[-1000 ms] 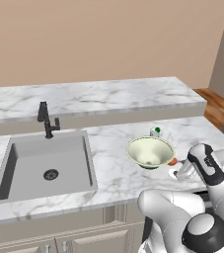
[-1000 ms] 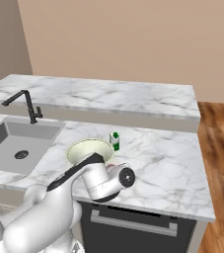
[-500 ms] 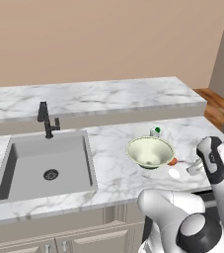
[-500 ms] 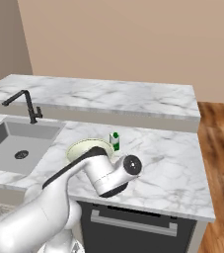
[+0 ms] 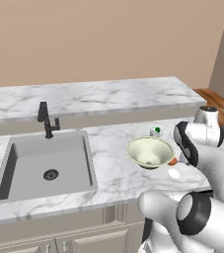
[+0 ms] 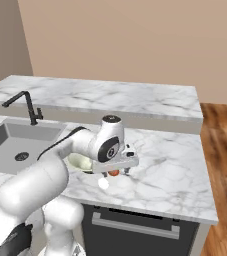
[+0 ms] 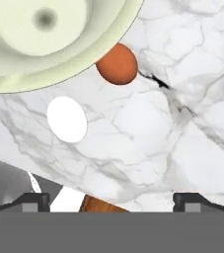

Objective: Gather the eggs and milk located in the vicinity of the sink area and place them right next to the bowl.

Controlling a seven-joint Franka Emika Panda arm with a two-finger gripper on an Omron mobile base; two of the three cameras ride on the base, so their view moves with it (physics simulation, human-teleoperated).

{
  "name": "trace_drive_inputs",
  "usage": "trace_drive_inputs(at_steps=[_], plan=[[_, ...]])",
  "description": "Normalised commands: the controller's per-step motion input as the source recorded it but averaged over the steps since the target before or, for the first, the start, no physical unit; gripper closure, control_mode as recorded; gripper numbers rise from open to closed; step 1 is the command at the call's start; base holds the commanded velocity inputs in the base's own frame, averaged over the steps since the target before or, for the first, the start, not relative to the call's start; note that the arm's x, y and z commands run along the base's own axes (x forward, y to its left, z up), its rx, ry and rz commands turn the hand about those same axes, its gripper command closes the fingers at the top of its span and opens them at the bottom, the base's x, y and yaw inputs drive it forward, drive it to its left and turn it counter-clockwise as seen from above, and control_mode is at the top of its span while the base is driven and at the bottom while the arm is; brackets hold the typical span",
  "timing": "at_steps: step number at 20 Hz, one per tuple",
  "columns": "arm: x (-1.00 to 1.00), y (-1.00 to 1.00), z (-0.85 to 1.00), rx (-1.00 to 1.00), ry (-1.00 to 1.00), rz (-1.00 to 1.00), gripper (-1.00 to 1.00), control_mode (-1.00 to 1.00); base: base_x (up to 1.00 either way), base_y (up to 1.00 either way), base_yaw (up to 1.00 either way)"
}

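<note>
Above the marble worktop (image 6: pixel 170 170), just right of the bowl (image 5: pixel 149 151), the white arm bends at its elbow and carries the hand level over the front part of the stone, with the fingers (image 7: pixel 111 201) pointing down. From the hand camera their two dark tips stand well apart with nothing between them. Below the hand lie the two eggs. The orange-brown egg (image 7: pixel 116 64) is a smooth oval lying right at the bowl's flaring rim, partly tucked under it. The white egg (image 7: pixel 67 119) is a plain oval lying flat on the stone, near the bowl but apart from it and from the other egg. The milk (image 5: pixel 155 132) stands upright just behind the bowl, its round green cap showing. The sink (image 5: pixel 44 165) is well to the left, with its black faucet (image 5: pixel 46 119) at the back edge.
</note>
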Motion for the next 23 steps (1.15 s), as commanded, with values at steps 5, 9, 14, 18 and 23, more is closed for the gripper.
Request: trace_drive_inputs(at_steps=[5,9,14,18,23], plan=[[0.14,0.22,0.21,-0.06,0.24,-0.13,-1.00,-1.00,0.00,0.00,0.00],[-0.17,0.17,0.39,0.04,-0.04,-0.21,-1.00,-1.00,0.00,0.00,0.00],[-0.30,0.25,0.37,0.03,-0.12,-0.19,-1.00,-1.00,0.00,0.00,0.00],[-0.18,0.57,0.30,-0.03,-0.08,-0.20,-1.00,-1.00,0.00,0.00,0.00],[-0.16,0.75,0.46,-0.06,-0.02,-0.19,-1.00,-1.00,0.00,0.00,0.00]])
